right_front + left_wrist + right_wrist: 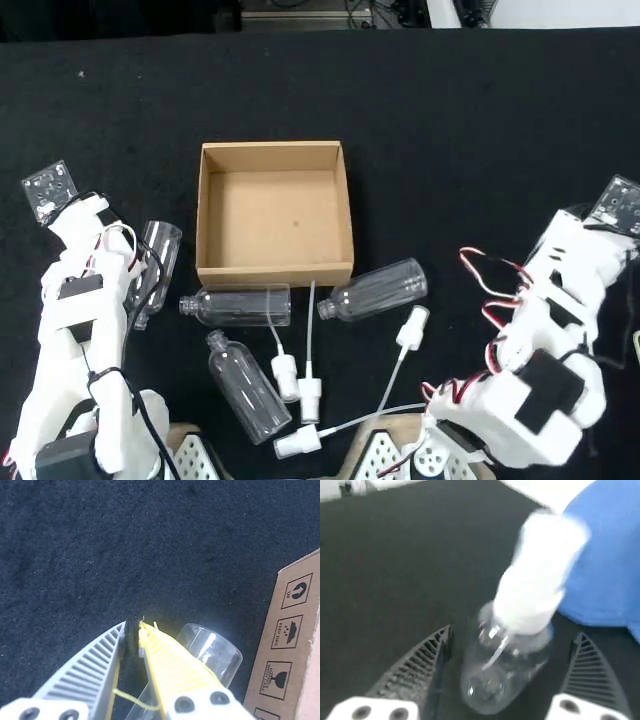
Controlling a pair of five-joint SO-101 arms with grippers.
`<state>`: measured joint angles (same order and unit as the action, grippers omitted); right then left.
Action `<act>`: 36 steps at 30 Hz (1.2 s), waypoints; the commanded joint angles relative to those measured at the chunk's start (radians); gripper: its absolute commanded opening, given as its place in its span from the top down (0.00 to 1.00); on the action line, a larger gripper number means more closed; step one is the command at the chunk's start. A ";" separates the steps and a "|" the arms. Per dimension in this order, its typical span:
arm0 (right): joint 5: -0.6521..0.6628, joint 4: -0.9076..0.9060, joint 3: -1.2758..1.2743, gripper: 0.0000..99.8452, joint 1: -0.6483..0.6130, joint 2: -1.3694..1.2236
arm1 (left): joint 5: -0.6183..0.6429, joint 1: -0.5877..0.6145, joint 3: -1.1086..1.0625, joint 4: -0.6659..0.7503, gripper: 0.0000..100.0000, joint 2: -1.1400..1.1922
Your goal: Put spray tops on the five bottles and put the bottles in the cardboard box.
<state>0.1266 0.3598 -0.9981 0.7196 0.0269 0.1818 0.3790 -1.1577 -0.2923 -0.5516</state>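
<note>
Right gripper [514, 631] straddles one capped bottle [505, 680]; four bottles [235, 305], four spray tops [310, 395] loose.

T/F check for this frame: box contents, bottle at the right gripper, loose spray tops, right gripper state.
1. The cardboard box is empty. True.
2. The bottle between the right gripper's fingers has no top. False: a white spray top sits on it.
3. The loose spray tops lie inside the box. False: they lie on the black table in front of it.
4. The right gripper is open. True.
5. A topless bottle lies on its side along the box's front wall. True.
</note>
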 commanded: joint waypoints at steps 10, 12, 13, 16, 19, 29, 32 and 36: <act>0.006 0.074 0.065 0.68 -0.017 -0.008 | 0.002 -0.008 0.004 0.018 0.97 -0.008; 0.006 0.078 0.065 0.68 -0.018 -0.008 | 0.002 -0.008 0.004 0.018 0.97 -0.008; 0.006 0.077 0.070 0.68 -0.018 -0.008 | 0.002 -0.008 0.004 0.018 0.97 -0.008; 0.006 0.072 0.085 0.71 -0.017 -0.018 | 0.002 -0.008 0.004 0.018 0.97 -0.008; 0.006 0.078 0.087 0.73 -0.015 -0.012 | 0.002 -0.008 0.004 0.018 0.97 -0.008; 0.006 0.078 0.107 0.73 -0.012 -0.016 | 0.002 -0.008 0.004 0.018 0.97 -0.008; 0.006 0.078 0.108 0.73 -0.012 -0.010 | 0.002 -0.008 0.004 0.018 0.97 -0.008; 0.006 0.075 0.105 0.73 -0.015 -0.018 | 0.002 -0.008 0.004 0.018 0.97 -0.008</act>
<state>0.1266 0.4043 -0.9505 0.7181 0.0023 0.1818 0.3790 -1.1577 -0.2923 -0.5516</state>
